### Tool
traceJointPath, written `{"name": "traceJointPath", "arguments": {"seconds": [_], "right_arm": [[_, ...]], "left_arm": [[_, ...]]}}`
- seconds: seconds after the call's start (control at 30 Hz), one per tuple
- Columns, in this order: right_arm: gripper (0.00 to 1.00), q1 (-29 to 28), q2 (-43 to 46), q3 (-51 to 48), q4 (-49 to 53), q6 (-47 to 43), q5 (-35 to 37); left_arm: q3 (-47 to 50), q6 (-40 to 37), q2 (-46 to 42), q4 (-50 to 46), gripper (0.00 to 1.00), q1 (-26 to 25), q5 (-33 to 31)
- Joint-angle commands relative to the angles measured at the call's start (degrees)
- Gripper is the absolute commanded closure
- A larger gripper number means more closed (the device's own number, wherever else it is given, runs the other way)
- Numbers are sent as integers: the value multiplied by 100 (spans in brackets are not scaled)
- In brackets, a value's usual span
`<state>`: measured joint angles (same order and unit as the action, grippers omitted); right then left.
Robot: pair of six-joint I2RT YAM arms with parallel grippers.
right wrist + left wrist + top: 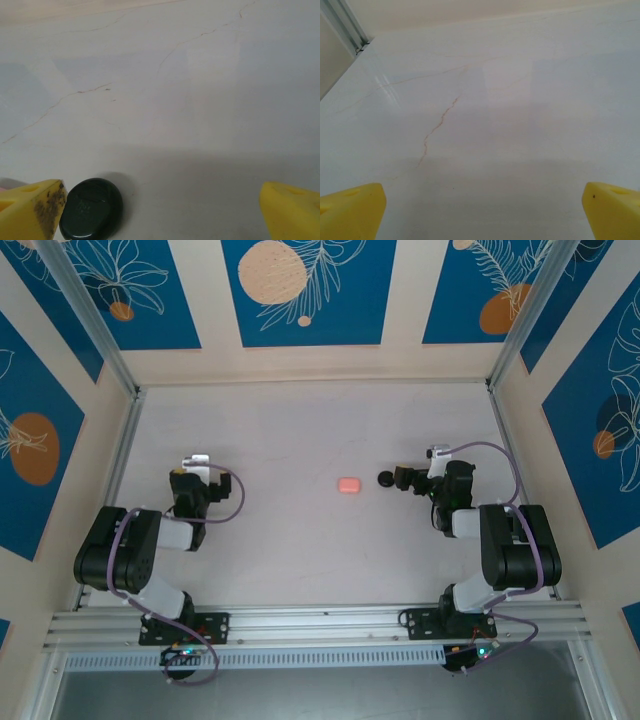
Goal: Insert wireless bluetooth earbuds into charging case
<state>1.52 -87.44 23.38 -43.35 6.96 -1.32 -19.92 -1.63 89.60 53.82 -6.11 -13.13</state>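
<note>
Closest to you runs the aluminium rail (320,625) with both arm bases bolted to it. Beyond it stretches the pale table (300,420), crossed by thin brownish veins.

Take the pink box (348,485) as your landmark. It lies flat near the middle of the table, and nothing touches it.

Your left arm (125,550) sits folded well to the left of the pink box, and your right arm (510,545) sits folded well to its right.

Your left gripper (200,475) hangs far to the left of the box, roughly level with it. From its wrist you see the yellow fingers (350,212) spread wide, with bare table between them and nothing pinched.

Your right gripper (432,478) stands to the right of the box, nearer to it than the left one is. Its jaws are also spread wide and grip nothing.

Between the pink box and the right gripper lies the black disc (385,479), close on the box's right side but apart from it. From the right wrist you see the disc lying flat just beside the left-hand yellow finger, whose inner face is smudged dark. You cannot tell whether the finger and the disc touch.

As for the earbuds, they are too small for you to pick out on the table.
</note>
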Motion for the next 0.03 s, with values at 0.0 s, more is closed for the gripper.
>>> {"name": "traceJointPath", "arguments": {"seconds": [0.0], "right_arm": [[1, 15, 15, 71, -249, -125, 80]], "left_arm": [[-56, 31, -27, 166, 0, 77, 100]]}}
